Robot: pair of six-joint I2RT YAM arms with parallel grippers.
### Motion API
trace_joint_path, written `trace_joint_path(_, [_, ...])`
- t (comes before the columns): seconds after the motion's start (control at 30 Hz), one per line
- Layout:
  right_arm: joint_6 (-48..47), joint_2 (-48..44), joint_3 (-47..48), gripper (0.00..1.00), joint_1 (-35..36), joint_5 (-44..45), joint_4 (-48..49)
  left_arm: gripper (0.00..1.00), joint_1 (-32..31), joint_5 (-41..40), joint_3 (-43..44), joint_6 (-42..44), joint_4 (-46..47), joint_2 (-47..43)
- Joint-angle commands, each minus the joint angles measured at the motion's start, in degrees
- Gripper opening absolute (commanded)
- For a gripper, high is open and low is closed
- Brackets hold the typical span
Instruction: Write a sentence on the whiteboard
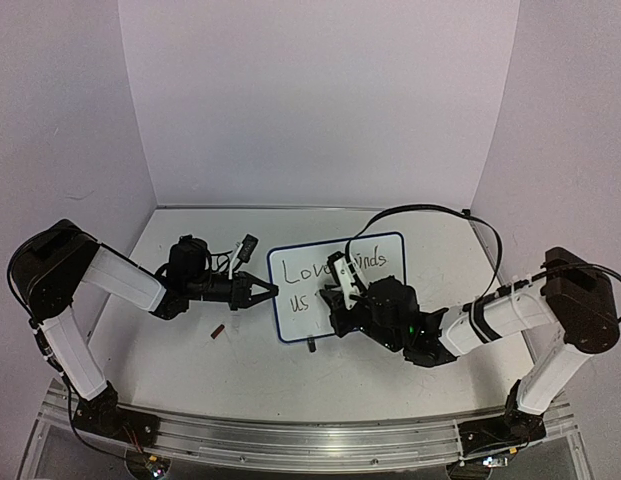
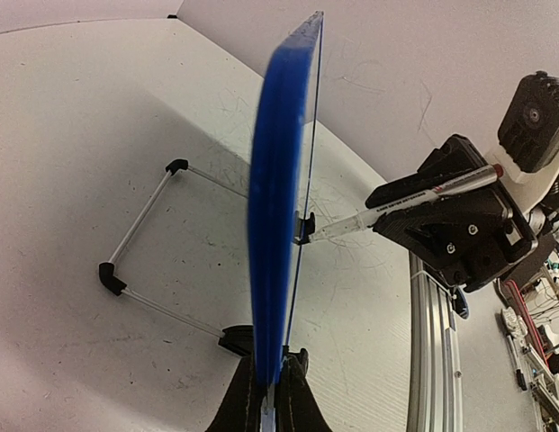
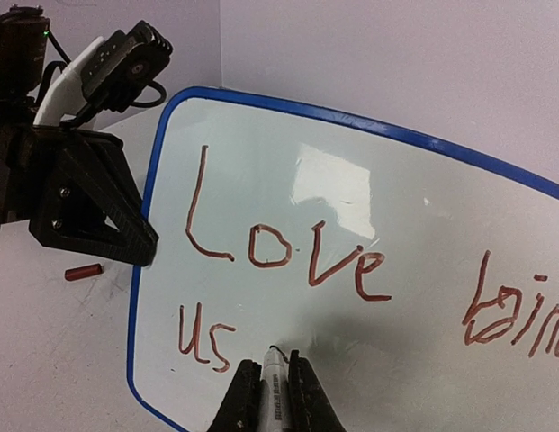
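the left arm point(image 1: 120, 280) and right arm point(image 1: 502, 316) pair white shells with black joints; a black cable point(image 1: 430, 208) arcs off the right.

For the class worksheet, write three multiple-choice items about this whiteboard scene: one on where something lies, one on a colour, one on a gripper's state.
1. Where is the small red cap? A. On the table, left of the whiteboard. B. On the whiteboard's top rim. C. Behind the whiteboard.
2. What colour is the lettering? A. Blue. B. Green. C. Red.
3. What state is the right gripper in? A. Open. B. Shut on the marker. C. Shut on the cap.
Key: 1 A, it lies on the table off the board's left edge; 2 C, "Love" and "us" are red strokes; 3 B, it clamps the marker, tip at the board.
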Motion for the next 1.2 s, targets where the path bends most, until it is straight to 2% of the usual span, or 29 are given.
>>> trace_joint_path(0.0, [1.0, 0.8, 1.1, 0.00, 0.3, -1.0, -0.2, 0.00, 0.1, -1.2, 0.2, 1.4, 1.7, -2.0])
trace_joint_path(0.53, [3.6, 0.0, -1.1, 0.00, 1.0, 0.1, -3.8, 0.00, 0.1, -1.4, -0.2, 1.5, 1.7, -2.7])
trace_joint_path(1.17, [1.5, -0.6, 1.0, 0.00, 0.1, 5.2, -1.5, 0.00, 0.1, -1.4, -0.1, 1.4, 1.6, -2.6])
